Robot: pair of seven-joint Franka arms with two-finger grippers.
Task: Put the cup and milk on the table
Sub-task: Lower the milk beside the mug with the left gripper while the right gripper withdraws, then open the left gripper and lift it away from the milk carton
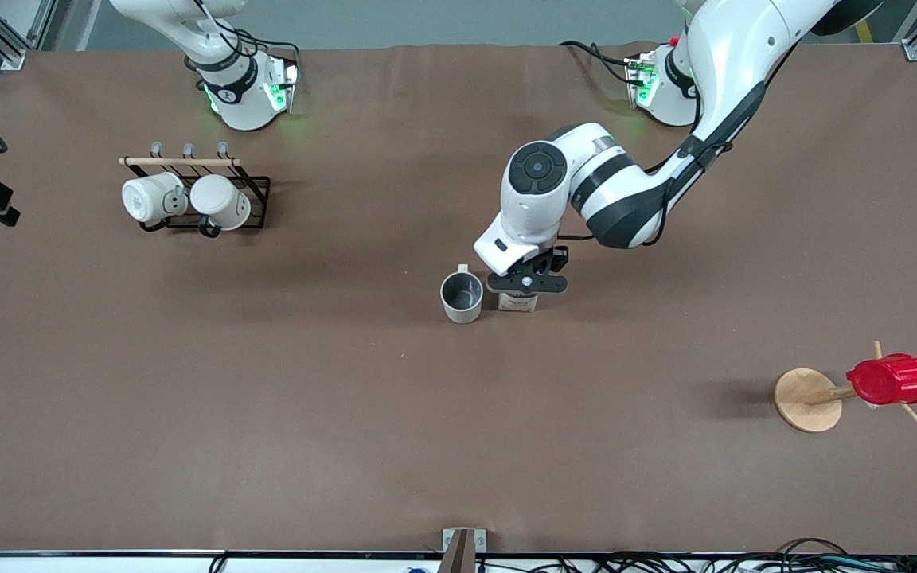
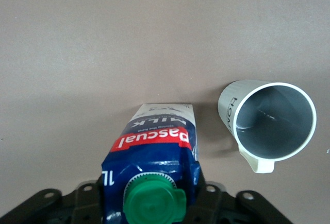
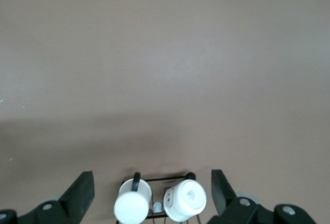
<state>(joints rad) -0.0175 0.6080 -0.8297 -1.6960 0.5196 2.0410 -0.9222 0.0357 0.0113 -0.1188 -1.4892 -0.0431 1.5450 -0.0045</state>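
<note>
The milk (image 1: pixel 519 302) stands upright on the brown table (image 1: pixel 267 398) near its middle. The left wrist view shows its blue and white sides, red label and green cap (image 2: pixel 154 203). My left gripper (image 1: pixel 528 282) is right over it and opening at its top, with a dark finger on each side (image 2: pixel 149 195). The cup (image 1: pixel 461 296), cream-white with a grey inside, stands upright right beside the milk, toward the right arm's end; it also shows in the left wrist view (image 2: pixel 268 123). My right gripper (image 3: pixel 152 190) is open and empty, high above the mug rack; the front view shows it at the far left edge.
A black rack (image 1: pixel 255 195) with a wooden bar holds two white mugs (image 1: pixel 154 197) near the right arm's base; they also show in the right wrist view (image 3: pixel 161 201). A red ribbed cup (image 1: pixel 890 380) hangs on a wooden stand (image 1: pixel 807 400) toward the left arm's end.
</note>
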